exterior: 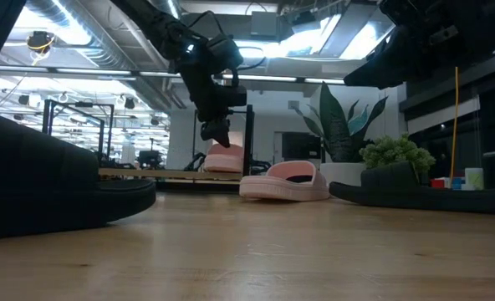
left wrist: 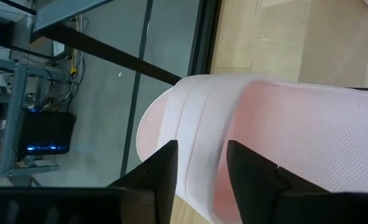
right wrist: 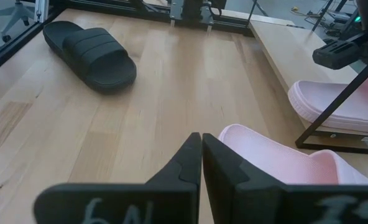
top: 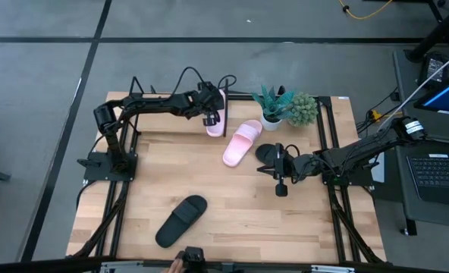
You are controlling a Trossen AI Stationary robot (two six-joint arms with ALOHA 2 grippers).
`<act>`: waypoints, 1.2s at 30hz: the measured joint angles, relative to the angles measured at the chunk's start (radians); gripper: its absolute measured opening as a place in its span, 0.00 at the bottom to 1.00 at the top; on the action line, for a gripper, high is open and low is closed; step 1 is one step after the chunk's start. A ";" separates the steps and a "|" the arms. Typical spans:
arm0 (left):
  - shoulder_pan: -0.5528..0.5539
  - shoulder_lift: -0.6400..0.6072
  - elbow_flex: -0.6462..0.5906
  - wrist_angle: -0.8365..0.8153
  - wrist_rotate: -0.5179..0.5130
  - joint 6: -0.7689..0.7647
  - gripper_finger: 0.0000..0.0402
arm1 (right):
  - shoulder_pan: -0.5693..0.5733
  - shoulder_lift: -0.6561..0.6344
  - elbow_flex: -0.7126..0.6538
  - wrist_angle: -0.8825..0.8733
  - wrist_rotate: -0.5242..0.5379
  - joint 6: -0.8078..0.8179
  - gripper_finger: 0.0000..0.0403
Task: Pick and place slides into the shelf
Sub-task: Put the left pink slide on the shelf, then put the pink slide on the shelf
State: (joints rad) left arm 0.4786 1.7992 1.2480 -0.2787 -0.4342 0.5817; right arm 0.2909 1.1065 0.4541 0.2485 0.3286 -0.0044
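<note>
- Our left gripper (top: 209, 115) hangs at the far edge of the worktop (top: 240, 205), over the shelf (right wrist: 333, 134); its fingers (left wrist: 162, 171) stand apart astride the strap of a pink slide (left wrist: 283, 143), so we judge it released, not grasped.
- That pink slide (top: 216, 121) lies on the shelf base, toe toward the worktop edge.
- We judge the step in hand to be letting go and backing off: lift straight up from the strap so neither finger drags the slide off the shelf, and mind the thin rods of the end frame just beside it.
- Our right gripper (top: 280, 178) waits at the right of the worktop, fingers clenched on nothing.
- The second pink slide (top: 242, 142) lies on the worktop near the shelf, just ahead of the right gripper in its wrist view.
- One black slide (top: 182, 220) lies well apart, toward the near edge; another dark slide (top: 268, 153) lies beside the right gripper, partly hidden.
- Two potted plants (top: 287, 108) stand near the pink slide; any reach there should stay clear of them.
- Three slides look left to place.
</note>
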 joint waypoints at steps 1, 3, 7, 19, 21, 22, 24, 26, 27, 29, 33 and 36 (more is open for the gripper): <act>-0.004 0.000 0.000 0.000 -0.009 0.002 0.33 | 0.000 0.000 0.000 0.000 0.000 0.000 0.04; -0.013 0.000 0.000 0.000 -0.033 0.004 0.34 | 0.000 0.000 0.000 0.000 0.000 0.000 0.04; -0.026 0.000 0.000 -0.010 -0.055 0.004 0.35 | 0.000 0.000 0.000 0.000 0.000 0.000 0.04; -0.064 -0.031 0.001 -0.071 -0.079 0.006 0.35 | 0.000 0.000 0.000 0.000 0.000 0.000 0.04; -0.072 -0.053 0.001 -0.077 -0.082 0.006 0.35 | 0.000 0.000 0.000 0.000 0.000 0.000 0.04; -0.078 -0.063 0.002 -0.077 -0.083 0.005 0.35 | 0.000 0.000 0.000 0.000 0.000 0.000 0.04; -0.089 -0.092 0.001 -0.097 -0.083 -0.001 0.35 | 0.000 0.000 0.000 0.000 0.000 0.001 0.04; -0.104 -0.123 0.001 -0.102 -0.083 -0.004 0.35 | 0.000 0.000 0.000 -0.003 0.000 0.003 0.04; -0.112 -0.136 0.001 -0.111 -0.087 -0.005 0.35 | 0.001 0.000 0.000 -0.004 0.000 0.003 0.04; -0.132 -0.163 0.001 -0.122 -0.104 -0.021 0.35 | 0.001 0.000 0.000 -0.006 0.000 0.003 0.04; -0.185 -0.224 0.001 -0.154 -0.164 -0.028 0.35 | 0.001 0.000 0.000 -0.007 0.000 0.003 0.04; -0.235 -0.269 0.001 -0.179 -0.202 -0.052 0.35 | 0.001 0.000 0.000 -0.007 0.000 0.003 0.04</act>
State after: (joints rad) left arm 0.2437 1.5304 1.2491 -0.4574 -0.6364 0.5293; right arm 0.2916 1.1065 0.4538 0.2417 0.3283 -0.0010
